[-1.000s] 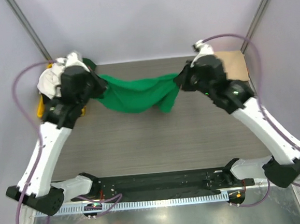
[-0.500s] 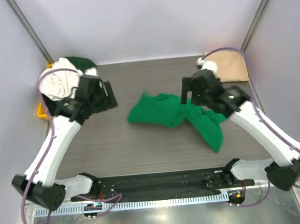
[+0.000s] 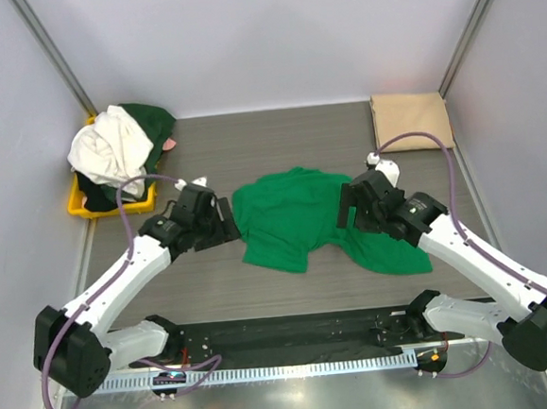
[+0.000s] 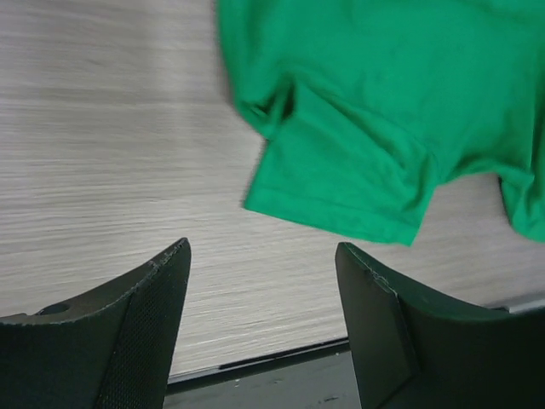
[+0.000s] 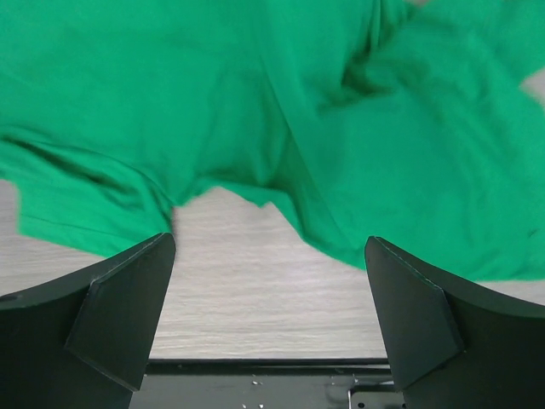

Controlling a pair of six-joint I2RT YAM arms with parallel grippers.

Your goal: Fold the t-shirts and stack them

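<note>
Bright, even light, soft shadows.
We see glare on the metal plate [image 3: 299, 406] at the bottom of the top view; in the right wrist view the green t-shirt [image 5: 255, 102] looks smeared, and the near fingers [image 5: 119, 307] sit dark.

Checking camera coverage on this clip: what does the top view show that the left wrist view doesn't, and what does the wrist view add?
Only the top view: the yellow tray holding a white shirt and a dark green shirt, the folded tan shirt at the far right corner, and the right hand over the bright green shirt. Only the left wrist view: the left hand close up, fingers apart with nothing between them. Both: the bright green shirt lying rumpled on the table.
</note>
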